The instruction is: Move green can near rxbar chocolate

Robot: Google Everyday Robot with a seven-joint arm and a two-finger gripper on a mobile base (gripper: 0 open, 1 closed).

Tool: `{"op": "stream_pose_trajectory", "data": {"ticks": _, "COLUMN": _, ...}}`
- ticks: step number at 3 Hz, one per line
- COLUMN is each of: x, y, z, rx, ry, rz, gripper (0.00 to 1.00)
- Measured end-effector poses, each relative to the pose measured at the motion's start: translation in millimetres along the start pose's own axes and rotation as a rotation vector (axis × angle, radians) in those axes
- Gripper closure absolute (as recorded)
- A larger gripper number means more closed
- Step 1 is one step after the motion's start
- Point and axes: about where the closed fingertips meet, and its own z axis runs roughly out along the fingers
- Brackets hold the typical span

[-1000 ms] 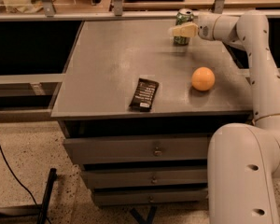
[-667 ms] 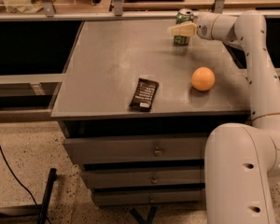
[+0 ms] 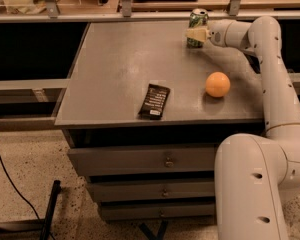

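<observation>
Camera view: cream gripper apparently touches the mottled, cylindrical green can.

White, smooth, tubular arm with small dark screw holes. Its cream gripper sits just right of centre.

The grey worktop rested on a grey cabinet with drawers stacked one under another, and the upper two had a small knob in the middle. Behind it ran a pale rail with metal posts, and beyond that was a wooden surface. The floor was pale and speckled. At the left, a black cable and a black bar lay on it.
</observation>
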Motion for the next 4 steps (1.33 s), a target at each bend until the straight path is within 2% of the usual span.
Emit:
{"op": "stream_pose_trajectory", "data": {"ticks": 1, "x": 5, "y": -2, "z": 0, "rx": -0.002, "ry": 0.003, "rz": 0.001, "gripper": 0.64}}
{"op": "stream_pose_trajectory", "data": {"ticks": 2, "x": 3, "y": 6, "z": -8, "rx": -0.034, "ry": 0.034, "rz": 0.001, "gripper": 0.78}}
{"op": "stream_pose_trajectory", "data": {"ticks": 3, "x": -9, "y": 19, "z": -28, "rx": -0.092, "ry": 0.038, "rz": 0.020, "gripper": 0.80}}
{"op": "stream_pose_trajectory", "data": {"ticks": 4, "x": -26, "y": 43, "z": -46, "rx": -0.177, "ry": 0.047, "rz": 0.031, "gripper": 0.85}}
